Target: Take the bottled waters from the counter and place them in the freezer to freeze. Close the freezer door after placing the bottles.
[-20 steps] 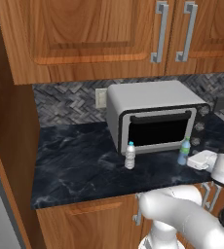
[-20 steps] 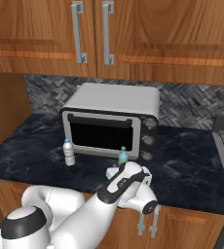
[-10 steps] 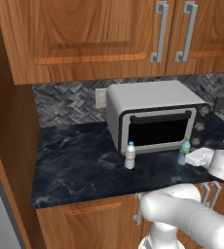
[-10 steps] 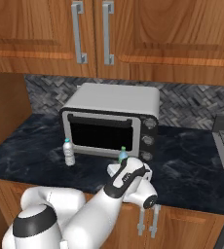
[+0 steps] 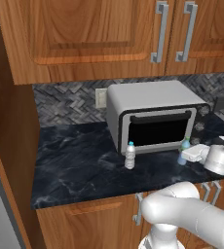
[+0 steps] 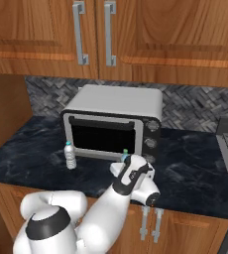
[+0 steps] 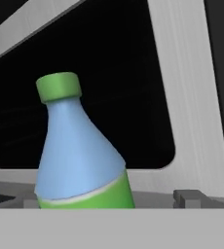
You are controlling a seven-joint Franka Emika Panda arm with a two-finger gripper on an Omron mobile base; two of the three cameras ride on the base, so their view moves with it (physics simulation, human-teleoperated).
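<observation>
Slightly nearer blue-tinted bottle (image 7: 80, 155), tool (image 5: 191, 154) agape

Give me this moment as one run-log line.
gripper: open, at blue-tinted bottle, not gripping | whitish bottle: upright on counter | both before microwave

Whitish bottle (image 5: 129, 155) stands upright on the dark counter (image 5: 75, 165), just in front of the microwave (image 5: 155, 116). Blue-tinted bottle (image 5: 184, 150) sits further right, the robot's hand (image 5: 197, 153) right beside it.
</observation>
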